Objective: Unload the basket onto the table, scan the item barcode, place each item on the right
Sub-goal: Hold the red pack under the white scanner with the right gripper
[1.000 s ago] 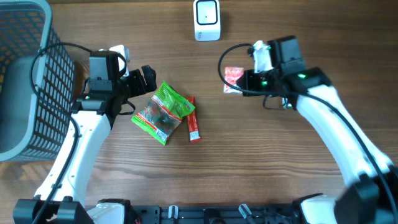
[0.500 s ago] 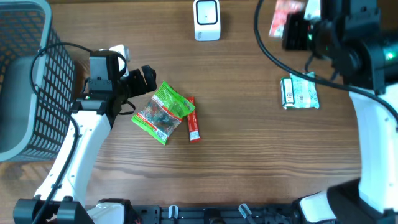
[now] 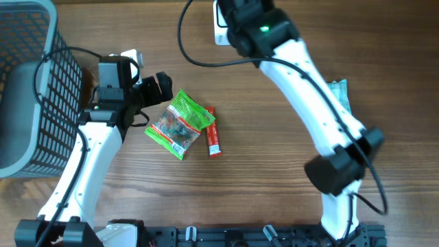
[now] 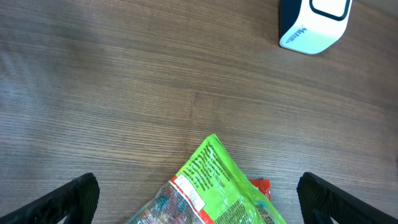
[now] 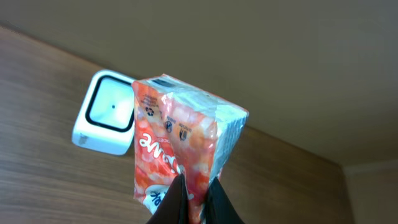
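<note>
- Brown wood surface (image 3: 260, 189), with a basket (image 3: 27, 89) at 9 o'clock and a white scanner (image 5: 106, 121) at its 12 o'clock edge.
- The right end effector (image 5: 189, 200) is clenched on the bottom edge of an orange pack (image 5: 180, 149) and holds it in the air. In the wrist view the pack's long axis runs from 6 to 12.
- The scanner lies at about 9 o'clock of the pack, just beside it in that view.
- No barcode shows on the face turned to the wrist camera, so I cannot tell which face carries it.
- The left end effector (image 3: 156, 88) is spread wide and grasps nothing. It sits near a green bag (image 3: 182, 123) and a red stick (image 3: 213, 139), well apart from the scanner.
- The right arm is the nearer one. The coming move likely shifts the pack toward 9 o'clock, over the scanner's window.
</note>
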You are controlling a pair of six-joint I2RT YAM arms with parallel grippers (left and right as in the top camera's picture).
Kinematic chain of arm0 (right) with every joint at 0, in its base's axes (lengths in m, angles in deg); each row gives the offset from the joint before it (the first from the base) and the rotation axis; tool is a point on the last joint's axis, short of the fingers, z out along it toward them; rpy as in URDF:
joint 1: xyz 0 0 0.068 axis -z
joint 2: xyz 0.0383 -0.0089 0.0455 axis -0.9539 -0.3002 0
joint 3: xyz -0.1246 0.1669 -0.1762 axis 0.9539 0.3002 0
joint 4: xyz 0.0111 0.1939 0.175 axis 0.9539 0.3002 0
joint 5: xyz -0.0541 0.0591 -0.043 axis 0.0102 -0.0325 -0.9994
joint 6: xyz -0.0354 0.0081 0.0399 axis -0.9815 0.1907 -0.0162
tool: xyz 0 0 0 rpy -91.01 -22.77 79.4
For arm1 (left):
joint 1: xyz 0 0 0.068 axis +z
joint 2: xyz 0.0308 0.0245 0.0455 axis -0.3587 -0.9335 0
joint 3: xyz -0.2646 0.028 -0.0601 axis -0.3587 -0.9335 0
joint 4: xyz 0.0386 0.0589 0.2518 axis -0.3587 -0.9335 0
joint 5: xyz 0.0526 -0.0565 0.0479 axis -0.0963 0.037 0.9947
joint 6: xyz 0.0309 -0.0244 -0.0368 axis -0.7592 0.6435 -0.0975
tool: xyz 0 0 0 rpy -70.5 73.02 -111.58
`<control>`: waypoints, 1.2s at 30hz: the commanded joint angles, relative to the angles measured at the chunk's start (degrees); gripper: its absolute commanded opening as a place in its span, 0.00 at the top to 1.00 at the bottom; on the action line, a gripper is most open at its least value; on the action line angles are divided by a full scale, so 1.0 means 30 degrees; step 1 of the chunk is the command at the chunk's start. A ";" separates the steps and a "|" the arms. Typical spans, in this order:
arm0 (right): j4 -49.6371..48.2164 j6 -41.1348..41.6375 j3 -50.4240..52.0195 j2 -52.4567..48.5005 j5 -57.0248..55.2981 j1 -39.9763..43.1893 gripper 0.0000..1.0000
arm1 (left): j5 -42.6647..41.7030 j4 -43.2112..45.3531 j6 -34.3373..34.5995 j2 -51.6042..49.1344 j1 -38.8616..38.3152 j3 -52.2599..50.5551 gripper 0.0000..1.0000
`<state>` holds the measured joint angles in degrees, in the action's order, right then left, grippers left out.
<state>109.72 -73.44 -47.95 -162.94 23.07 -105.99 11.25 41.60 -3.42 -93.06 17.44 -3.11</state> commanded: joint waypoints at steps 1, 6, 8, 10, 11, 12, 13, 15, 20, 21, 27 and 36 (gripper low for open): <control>-0.1304 -0.2441 -0.0160 -0.2069 -0.1005 0.0051 0.96 | 0.0109 0.0051 -0.0299 0.0168 0.0124 0.0102 0.00; -0.5479 -0.7388 -0.0160 -0.4386 -0.1457 0.0051 0.96 | 0.0109 0.0051 -0.0299 0.0168 0.0124 0.0102 0.00; -0.6994 -0.8823 -0.0160 -0.5100 -0.1778 0.0051 0.96 | 0.0109 0.0051 -0.0299 0.0168 0.0124 0.0102 0.00; -0.8043 -1.0746 -0.0160 -0.5646 -0.1785 0.0058 0.96 | 0.0109 0.0051 -0.0299 0.0168 0.0124 0.0102 0.00; -0.8444 -1.1679 -0.0160 -0.5880 -0.1785 0.0066 0.96 | 0.0109 0.0051 -0.0299 0.0168 0.0124 0.0102 0.00; -0.8888 -1.3085 -0.0160 -0.6200 -0.1792 0.0066 0.96 | 0.0109 0.0051 -0.0299 0.0168 0.0124 0.0102 0.00; -0.9100 -1.4083 -0.0160 -0.6441 -0.1792 0.0066 0.96 | 0.0109 0.0051 -0.0299 0.0168 0.0124 0.0102 0.00; -0.9289 -1.4761 -0.0160 -0.6725 -0.1814 0.0073 0.96 | 0.0109 0.0051 -0.0299 0.0168 0.0124 0.0102 0.00; -0.9559 -1.4790 -0.0073 -0.7439 -0.1814 0.0357 0.96 | 0.0109 0.0051 -0.0299 0.0168 0.0124 0.0102 0.00; -0.9537 -1.4790 -0.0051 -0.7628 -0.1829 0.0503 0.96 | 0.0109 0.0051 -0.0299 0.0168 0.0124 0.0102 0.00; -0.9850 -1.4753 0.0277 -0.7956 -0.1770 0.0947 0.96 | 0.0109 0.0051 -0.0299 0.0168 0.0124 0.0102 0.00; -1.2364 -1.7223 0.0277 -0.7949 -0.3271 0.0583 0.96 | 0.0109 0.0051 -0.0299 0.0168 0.0124 0.0102 0.00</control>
<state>72.65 -124.28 -47.40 -185.67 15.29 -103.71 11.25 41.60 -3.42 -93.06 17.44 -3.11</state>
